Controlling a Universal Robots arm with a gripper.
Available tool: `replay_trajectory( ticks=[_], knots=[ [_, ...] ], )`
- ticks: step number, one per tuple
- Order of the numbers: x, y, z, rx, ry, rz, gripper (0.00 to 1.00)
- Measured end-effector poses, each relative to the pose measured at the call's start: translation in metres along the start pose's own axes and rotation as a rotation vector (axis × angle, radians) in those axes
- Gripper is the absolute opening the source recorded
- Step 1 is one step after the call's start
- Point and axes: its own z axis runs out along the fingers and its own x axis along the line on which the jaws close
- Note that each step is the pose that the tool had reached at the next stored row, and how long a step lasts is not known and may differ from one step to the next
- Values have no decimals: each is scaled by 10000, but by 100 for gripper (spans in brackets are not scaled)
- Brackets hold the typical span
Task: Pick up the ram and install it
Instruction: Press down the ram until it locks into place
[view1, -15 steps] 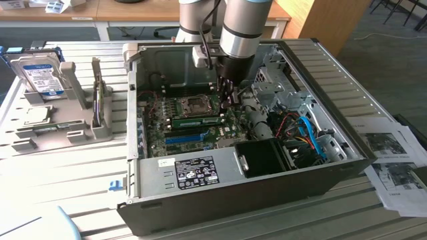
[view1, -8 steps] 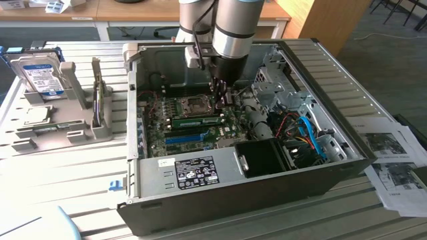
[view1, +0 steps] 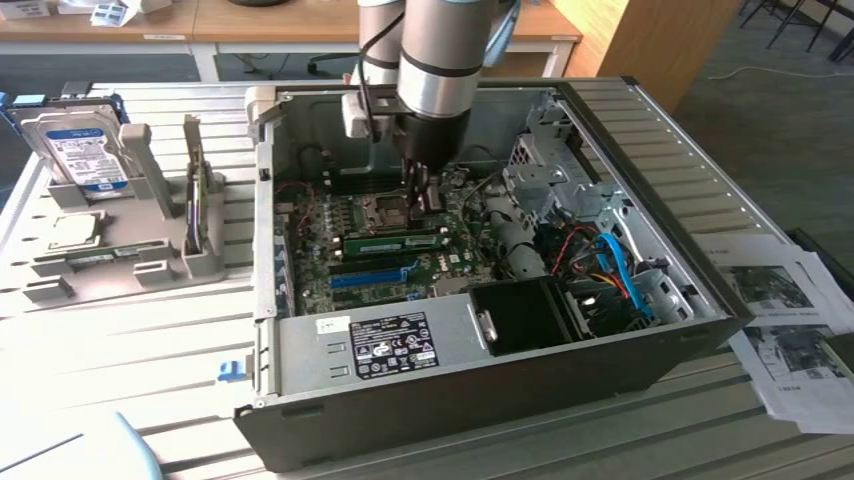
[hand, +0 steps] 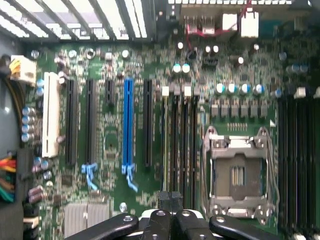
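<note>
Jaws pressed together, holding nothing, hang inside an open computer case on a slatted table, just above the motherboard. In the wrist view the jaws sit over the row of dark memory slots, between the empty processor socket and the blue slot strip. The ram, a green stick with a white sticker, lies seated across the board just beside the jaws, toward the front of the case. Red, blue and black cables crowd the exterior view's right of the case beside a black box. A grey power supply carries a black-and-white label too small to read. Well apart, at the exterior view's left, a grey holder props up a hard drive with a blue-white label, its print illegible. Printed sheets lie at the exterior view's right.
</note>
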Motion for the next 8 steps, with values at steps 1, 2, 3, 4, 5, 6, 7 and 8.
replay_trajectory(
  ticks=[1, 2, 3, 4, 5, 6, 7, 8],
  knots=[
    [1, 32, 1, 9, 0, 0, 9],
    [1, 64, 2, 18, 0, 2, 9],
    [1, 93, 3, 26, -1, 2, 9],
    [2, 121, 4, 34, -1, 1, 9],
    [2, 149, 4, 42, -1, 1, 9],
    [2, 179, 5, 50, -1, 2, 9],
    [3, 207, 6, 59, -1, 3, 9],
    [3, 234, 7, 66, -1, 3, 9]
  ],
)
